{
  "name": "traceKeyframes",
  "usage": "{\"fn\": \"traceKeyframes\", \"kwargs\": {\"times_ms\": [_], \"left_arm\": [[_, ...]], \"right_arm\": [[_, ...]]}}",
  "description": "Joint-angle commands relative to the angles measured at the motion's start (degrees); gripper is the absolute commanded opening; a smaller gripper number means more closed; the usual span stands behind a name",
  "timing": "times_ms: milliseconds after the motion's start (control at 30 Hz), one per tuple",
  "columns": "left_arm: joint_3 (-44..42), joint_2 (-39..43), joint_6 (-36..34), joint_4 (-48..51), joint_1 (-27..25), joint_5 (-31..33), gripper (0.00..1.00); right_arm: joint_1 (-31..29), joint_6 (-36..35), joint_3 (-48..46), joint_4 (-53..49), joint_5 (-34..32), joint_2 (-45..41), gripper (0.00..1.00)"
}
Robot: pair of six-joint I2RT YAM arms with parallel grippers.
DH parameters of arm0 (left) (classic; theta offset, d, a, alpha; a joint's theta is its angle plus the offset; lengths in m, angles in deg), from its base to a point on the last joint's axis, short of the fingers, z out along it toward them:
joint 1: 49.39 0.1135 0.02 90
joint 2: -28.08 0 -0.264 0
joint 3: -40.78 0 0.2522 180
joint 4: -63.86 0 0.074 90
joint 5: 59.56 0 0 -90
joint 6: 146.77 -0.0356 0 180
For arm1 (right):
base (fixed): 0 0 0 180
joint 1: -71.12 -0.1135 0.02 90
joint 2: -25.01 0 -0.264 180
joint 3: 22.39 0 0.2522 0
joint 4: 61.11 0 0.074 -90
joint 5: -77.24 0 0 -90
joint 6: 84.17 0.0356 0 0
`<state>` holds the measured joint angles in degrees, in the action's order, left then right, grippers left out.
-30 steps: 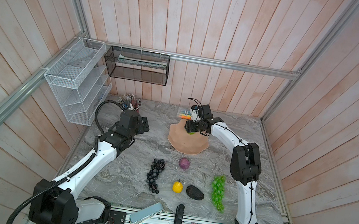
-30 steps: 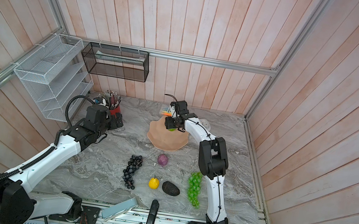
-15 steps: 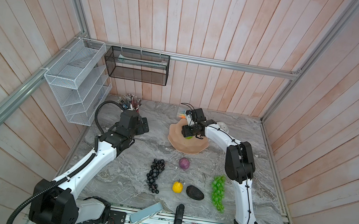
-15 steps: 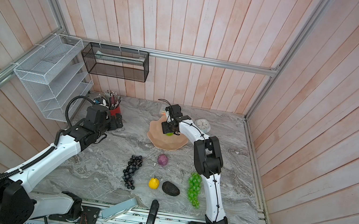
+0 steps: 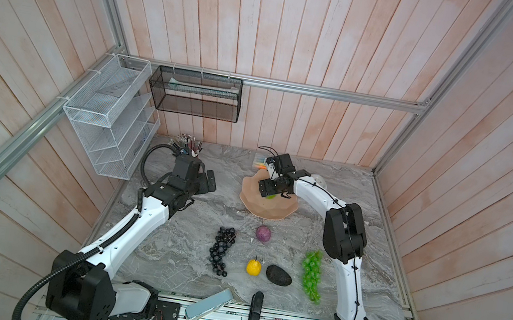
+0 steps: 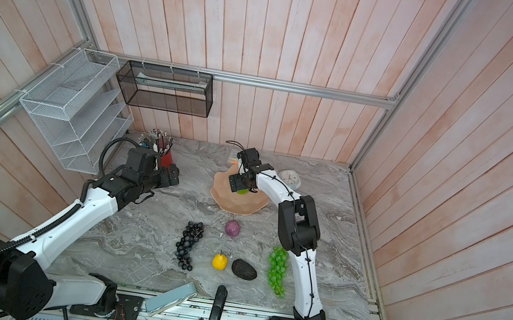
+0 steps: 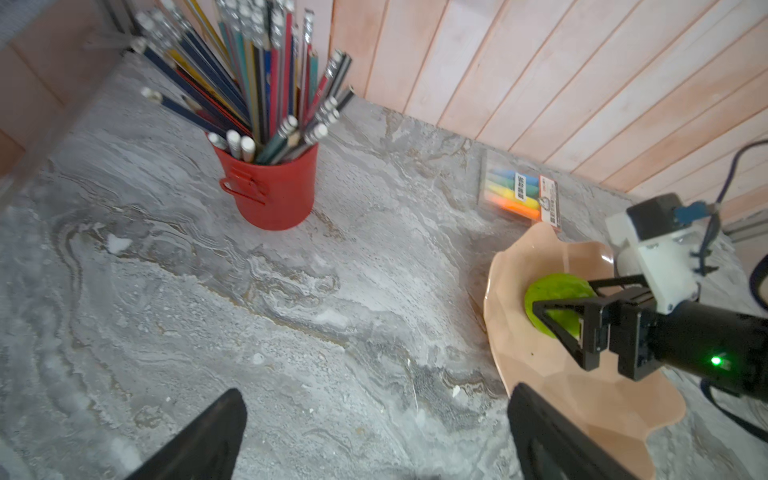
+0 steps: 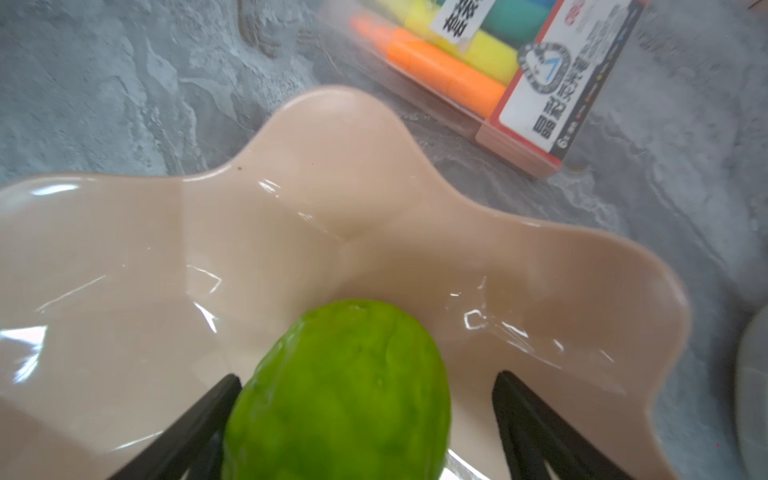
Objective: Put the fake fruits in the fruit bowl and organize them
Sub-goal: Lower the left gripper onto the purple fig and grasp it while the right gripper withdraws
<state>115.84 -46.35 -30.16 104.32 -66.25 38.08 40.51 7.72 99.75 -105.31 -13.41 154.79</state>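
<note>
Highlighter pack [image 8: 490, 70] just behind the bowl [image 5: 269, 209] bears blurred Chinese print. Green fruit [image 8: 340, 390] lies in the bowl between the right gripper [image 8: 365, 376]'s spread jaws, ungripped. Left gripper [image 7: 378, 390], wide and empty, hangs left of the bowl. Purple fruit [image 5: 263, 233], black grapes [image 5: 221, 250], lemon [image 5: 253, 267], avocado [image 5: 279, 275] and green grapes [image 5: 311, 275] lie before it on open table [image 5: 180, 250].

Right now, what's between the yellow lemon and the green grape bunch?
The dark avocado, touching neither the yellow lemon nor the green grape bunch; both top views show it.
</note>
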Motion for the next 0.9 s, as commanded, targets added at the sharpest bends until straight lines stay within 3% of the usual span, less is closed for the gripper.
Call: {"fn": "traceKeyframes", "kwargs": {"times_ms": [0,267,533,700,867], "left_arm": [[2.0,-2.7,1.2,4.3,-1.7,-7.6,1.0],[6.2,-10.4,2.1,8.5,-13.5,-11.8,0.94],[10.8,-19.7,6.1,8.5,-25.8,-10.7,0.87],[15.2,-26.7,8.5,8.1,-29.3,-8.4,0.87],[18.3,-31.9,10.8,8.4,-30.3,-7.4,0.85]], "right_arm": [[-0.3,-0.3,-1.6,-0.6,-0.9,-8.0,0.95],[0.9,1.9,-13.2,2.5,2.3,-22.4,0.92],[8.5,7.2,-38.1,15.6,4.5,-41.7,0.9],[14.9,9.7,-45.0,19.2,10.4,-46.5,0.89],[15.6,8.5,-46.7,19.7,10.5,-47.4,0.89]]}}
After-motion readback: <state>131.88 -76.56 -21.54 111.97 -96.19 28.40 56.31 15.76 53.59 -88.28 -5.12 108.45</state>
